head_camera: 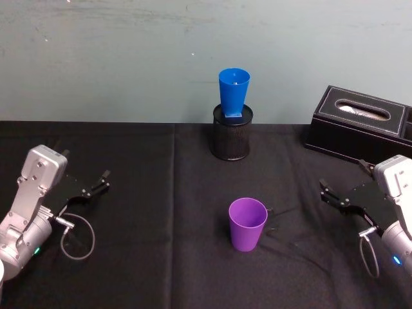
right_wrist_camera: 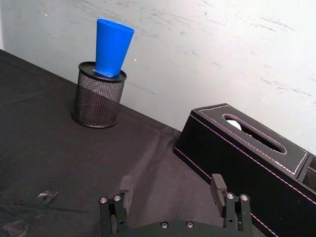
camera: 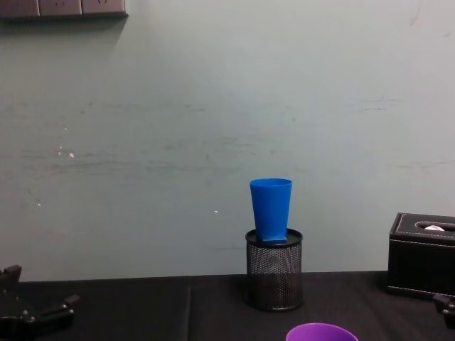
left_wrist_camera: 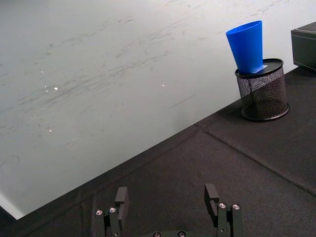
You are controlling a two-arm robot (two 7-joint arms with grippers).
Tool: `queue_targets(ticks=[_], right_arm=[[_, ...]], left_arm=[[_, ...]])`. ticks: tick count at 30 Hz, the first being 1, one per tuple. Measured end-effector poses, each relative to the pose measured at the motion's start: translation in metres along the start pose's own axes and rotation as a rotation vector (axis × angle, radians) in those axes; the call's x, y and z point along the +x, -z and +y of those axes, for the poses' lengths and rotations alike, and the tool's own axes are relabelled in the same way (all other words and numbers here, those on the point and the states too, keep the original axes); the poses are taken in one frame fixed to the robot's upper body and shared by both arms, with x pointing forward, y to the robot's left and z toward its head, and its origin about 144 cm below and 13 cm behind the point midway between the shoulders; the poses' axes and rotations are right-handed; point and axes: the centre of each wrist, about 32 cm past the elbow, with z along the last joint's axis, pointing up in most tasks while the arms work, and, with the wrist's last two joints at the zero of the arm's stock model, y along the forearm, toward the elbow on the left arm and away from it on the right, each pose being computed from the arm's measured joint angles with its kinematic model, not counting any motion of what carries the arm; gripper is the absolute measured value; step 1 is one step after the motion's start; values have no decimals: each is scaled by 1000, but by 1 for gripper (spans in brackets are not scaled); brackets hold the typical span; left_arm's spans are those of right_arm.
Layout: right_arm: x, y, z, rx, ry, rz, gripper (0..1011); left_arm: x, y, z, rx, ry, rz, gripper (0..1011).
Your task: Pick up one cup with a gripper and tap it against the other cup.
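While low at the table's left, left gripper: spread, empty
Right gripper: spread, empty
Purple cup: upright, untouched
Blue cup: on mesh holder

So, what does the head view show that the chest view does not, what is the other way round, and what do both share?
Head view, not chest: the silver arms behind the open left hand and open right hand, both apart from the cups, and the whole purple cup upright on the black cloth. Chest view, not head: grey plates high on the wall. Shared: the blue cup standing on the mesh holder, the black box, and the purple cup's rim.
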Motion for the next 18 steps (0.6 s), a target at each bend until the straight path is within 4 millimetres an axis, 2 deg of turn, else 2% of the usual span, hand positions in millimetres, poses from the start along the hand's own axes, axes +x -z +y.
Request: queue_targets(ticks=[12, 18], right_arm=[[0, 0, 0, 2, -1, 0, 1000], [1, 1, -4, 29, -71, 16, 1000]], left_arm=[[0, 0, 0, 0, 0, 0, 1011], [0, 0, 0, 0, 0, 0, 1011]])
